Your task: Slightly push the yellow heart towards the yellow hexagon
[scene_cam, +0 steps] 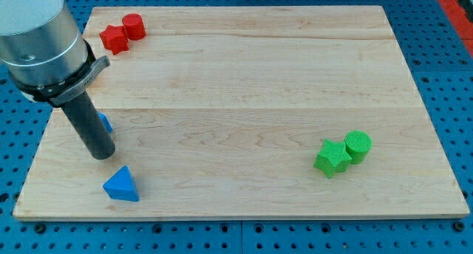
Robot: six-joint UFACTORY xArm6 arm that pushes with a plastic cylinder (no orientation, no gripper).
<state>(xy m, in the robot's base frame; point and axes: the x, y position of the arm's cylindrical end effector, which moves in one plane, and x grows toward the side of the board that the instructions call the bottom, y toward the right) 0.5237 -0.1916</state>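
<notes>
No yellow heart and no yellow hexagon show in the camera view; the arm's grey body [41, 40] covers the board's upper left part. My tip [100, 155] rests on the board at the view's left. A blue block [105, 122] peeks out just right of the rod, mostly hidden behind it. A blue triangle [121, 185] lies just below and right of my tip, apart from it.
A red star [114, 38] and a red cylinder [134, 26] touch each other at the view's top left. A green star [332, 157] and a green cylinder [358, 145] sit together at the view's lower right. The wooden board [251, 84] lies on a blue pegboard table.
</notes>
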